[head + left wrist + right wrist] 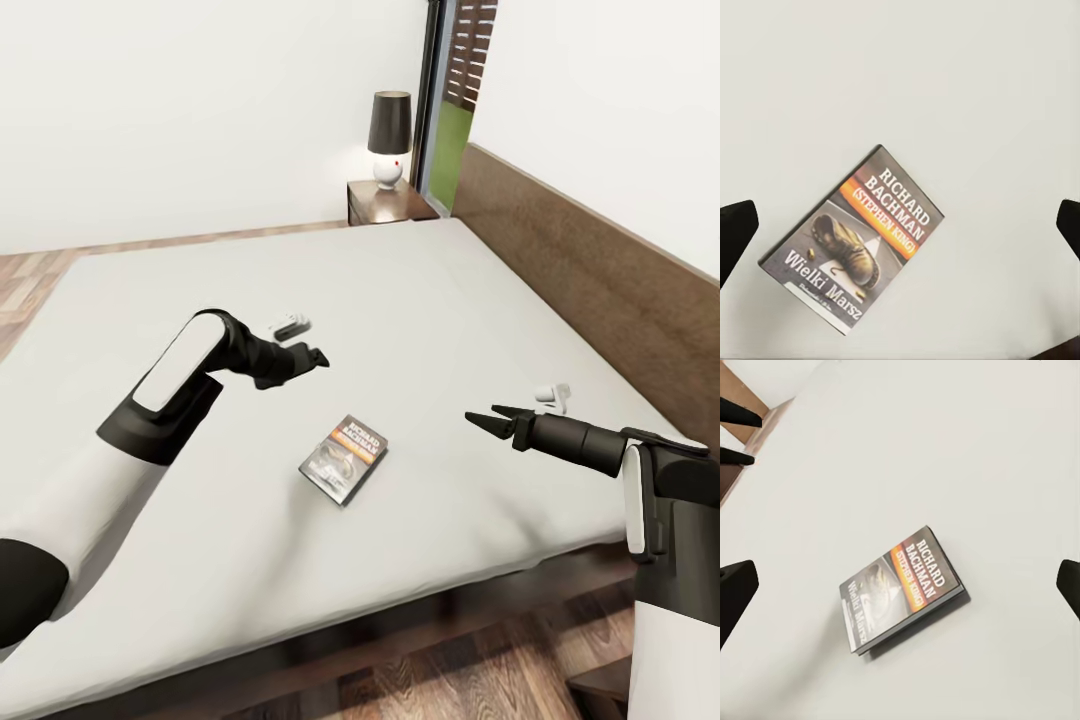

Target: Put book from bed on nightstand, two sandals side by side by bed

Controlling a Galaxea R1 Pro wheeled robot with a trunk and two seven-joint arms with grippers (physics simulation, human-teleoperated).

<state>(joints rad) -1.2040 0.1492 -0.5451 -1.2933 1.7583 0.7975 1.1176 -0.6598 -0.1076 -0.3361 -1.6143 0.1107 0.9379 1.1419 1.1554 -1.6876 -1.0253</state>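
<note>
The book (pixel 344 460) lies flat on the bed (pixel 420 300), near the mattress's front edge, cover up with white "RICHARD BACHMAN" lettering. My left gripper (pixel 312 356) hovers open above and to the left of it. The left wrist view looks straight down on the book (pixel 859 244) between the spread fingers (pixel 736 225). To the right of the book, my right gripper (pixel 483 414) is open and points at it. Its wrist view has the book (pixel 904 589) ahead of it. The nightstand (pixel 385 203) stands at the bed's far corner. The sandals are on the bed, one just beyond each gripper.
A dark-shaded lamp (pixel 389 135) stands on the nightstand. The wooden headboard (pixel 580 260) runs along the bed's right side, with the window (pixel 450 120) beyond it. Wood-plank floor (pixel 450 670) shows in front of the bed and at the far left.
</note>
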